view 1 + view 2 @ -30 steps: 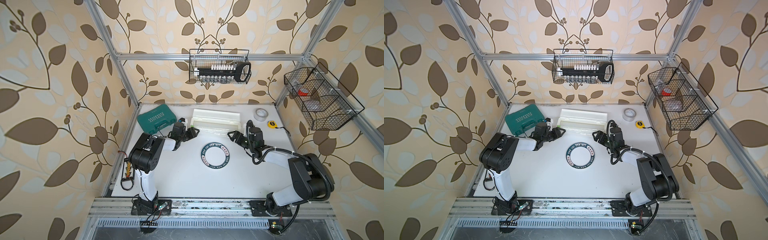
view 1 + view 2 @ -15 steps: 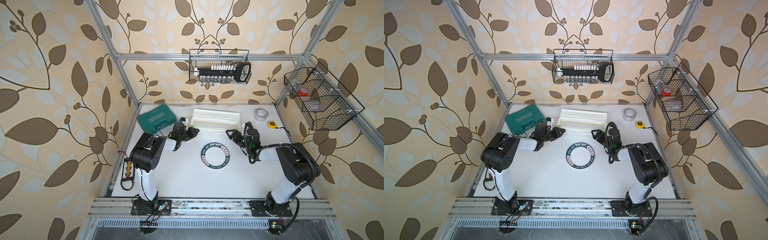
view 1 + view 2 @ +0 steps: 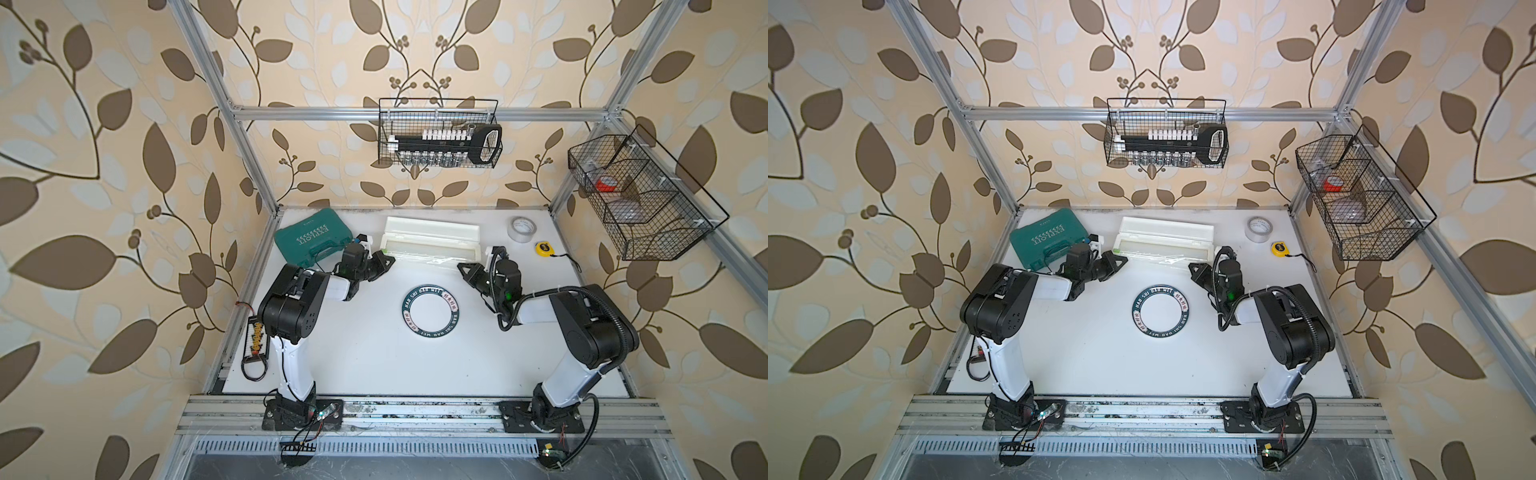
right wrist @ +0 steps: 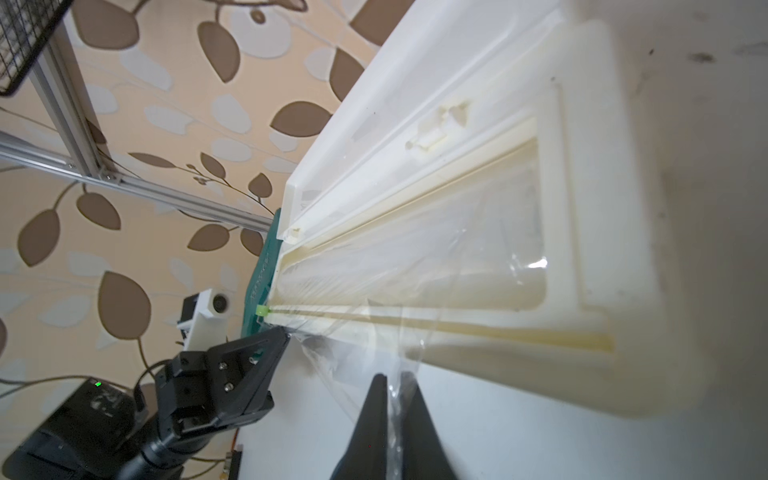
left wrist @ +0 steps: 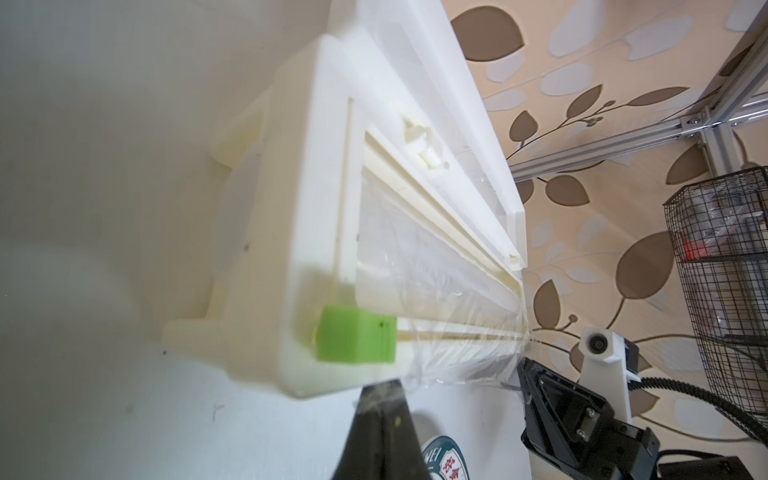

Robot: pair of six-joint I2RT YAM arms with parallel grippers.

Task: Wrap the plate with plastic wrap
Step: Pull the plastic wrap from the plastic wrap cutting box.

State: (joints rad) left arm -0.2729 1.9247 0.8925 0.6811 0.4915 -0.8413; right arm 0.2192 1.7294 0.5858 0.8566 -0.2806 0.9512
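Along the front edge of the long white dispenser box, which lies toward the back of the white table, the plastic wrap is drawn out as a short, crinkled strip of clear film. The left gripper sits at the end of the box that carries the small green tab. Its dark fingers are pressed together, and the right wrist view shows its tip pinching one corner of the film. The right gripper is at the opposite end of the box, its two fingers closed narrowly on the film, which runs down between them. Both top views show the film stretched between the two tips, just in front of the box. The plate lies flat on the table, nearer the arm bases than the box, roughly midway between the two arms and apart from the film. A green tool case lies beside the left arm, while a grey tape roll and a yellow tape measure lie behind the right gripper.
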